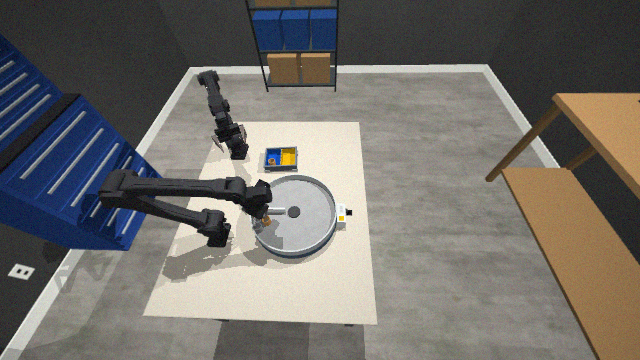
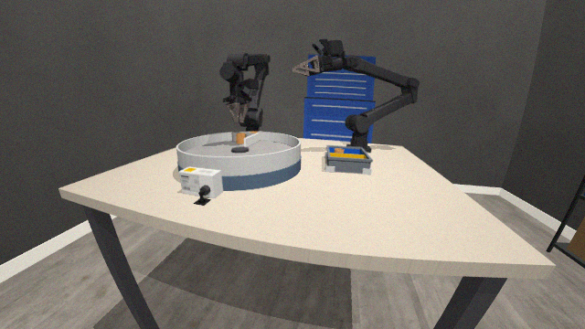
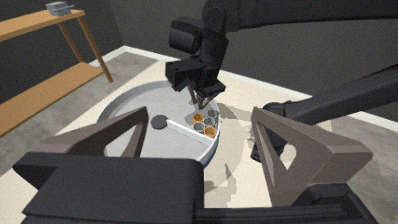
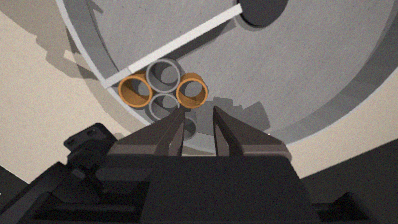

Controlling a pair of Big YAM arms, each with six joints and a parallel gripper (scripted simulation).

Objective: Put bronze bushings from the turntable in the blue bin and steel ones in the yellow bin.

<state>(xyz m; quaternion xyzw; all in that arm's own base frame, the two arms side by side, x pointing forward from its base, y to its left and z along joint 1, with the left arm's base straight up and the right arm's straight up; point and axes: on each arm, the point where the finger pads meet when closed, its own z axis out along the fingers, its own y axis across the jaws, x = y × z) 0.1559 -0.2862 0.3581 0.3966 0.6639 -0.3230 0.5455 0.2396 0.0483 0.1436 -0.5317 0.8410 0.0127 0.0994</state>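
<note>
On the turntable (image 1: pixel 305 230) (image 4: pixel 320 65), a bronze bushing (image 4: pixel 192 103) (image 3: pixel 198 119) stands just beyond my right fingertips. Another bronze bushing (image 4: pixel 131 99) (image 3: pixel 210 133) stands by the white divider. Three steel bushings stand beside them: one (image 4: pixel 152 80) touches the divider, one (image 4: pixel 157 109) is below it, and one (image 4: pixel 190 131) is partly hidden by a finger. My right gripper (image 4: pixel 198 111) (image 3: pixel 198 106) is partly open and empty above them. My left gripper (image 2: pixel 301 68) is wide open and empty, high above the table. A bronze bushing (image 1: pixel 272 161) (image 2: pixel 339 150) is in the blue bin (image 1: pixel 270 153).
The yellow bin (image 1: pixel 289 156) (image 2: pixel 347 156) adjoins the blue one and shows no bushing. The white divider (image 4: pixel 185 43) (image 3: pixel 187 131) runs from the dark hub (image 1: pixel 294 212) to the turntable's raised rim. A white box (image 1: pixel 341 212) (image 2: pixel 201 182) stands outside the rim.
</note>
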